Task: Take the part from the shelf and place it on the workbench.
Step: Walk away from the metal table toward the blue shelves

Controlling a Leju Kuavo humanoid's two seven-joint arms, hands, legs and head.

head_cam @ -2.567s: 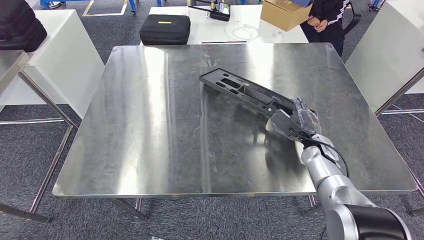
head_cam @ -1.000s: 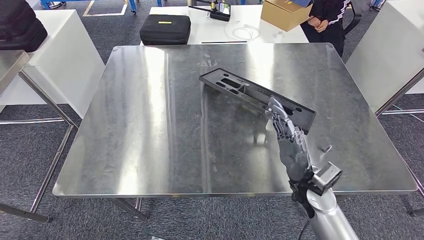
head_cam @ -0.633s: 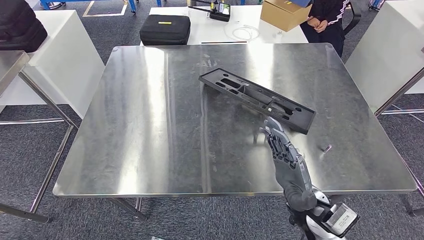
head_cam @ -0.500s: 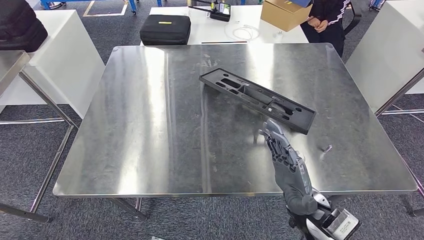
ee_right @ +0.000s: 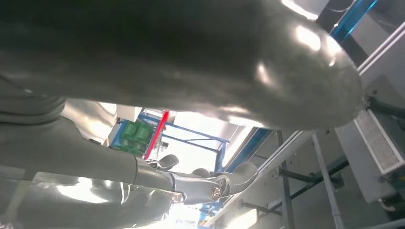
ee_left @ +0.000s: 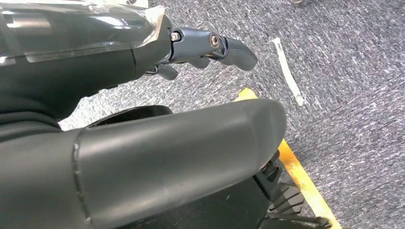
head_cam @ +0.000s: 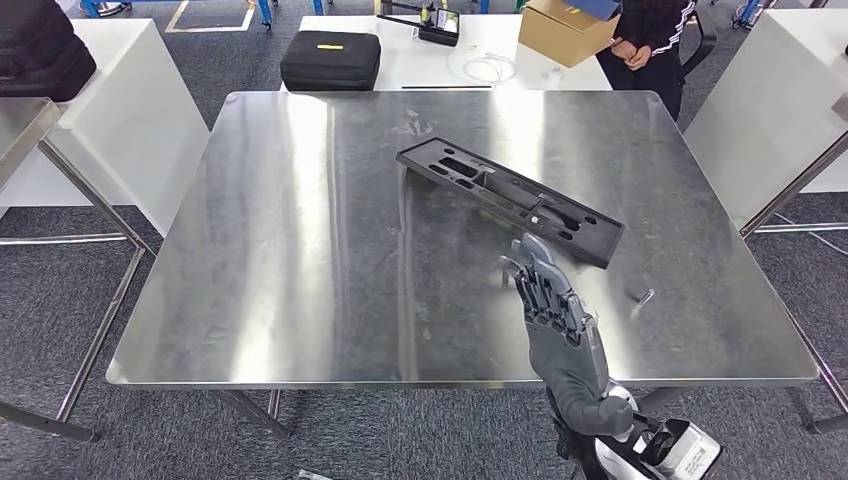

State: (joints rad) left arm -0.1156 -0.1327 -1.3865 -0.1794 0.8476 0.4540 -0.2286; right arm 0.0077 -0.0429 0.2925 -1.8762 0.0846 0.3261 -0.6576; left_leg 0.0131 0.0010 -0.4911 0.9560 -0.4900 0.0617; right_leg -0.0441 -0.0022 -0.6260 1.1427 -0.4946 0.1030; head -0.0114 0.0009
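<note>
The part (head_cam: 505,197) is a long, flat black plastic piece with cut-outs, lying at a slant on the steel workbench (head_cam: 300,250), right of the middle. My right hand (head_cam: 555,315) hovers over the bench's front right area, fingers stretched out and pointing toward the part's near end, a short gap away, holding nothing. In the right wrist view its fingers (ee_right: 210,183) are extended with nothing in them. My left hand (ee_left: 205,45) hangs over grey carpet, fingers loosely extended around nothing.
A small metal bolt (head_cam: 641,297) lies on the bench right of my right hand. Behind the bench, a white table carries a black case (head_cam: 331,58) and a cardboard box (head_cam: 565,27); a person (head_cam: 655,30) sits there. White tables flank left (head_cam: 120,100) and right (head_cam: 790,90).
My right hand has left the part's near end and drawn back toward the bench's front edge, fingers now straight. The part stays lying flat on the bench.
</note>
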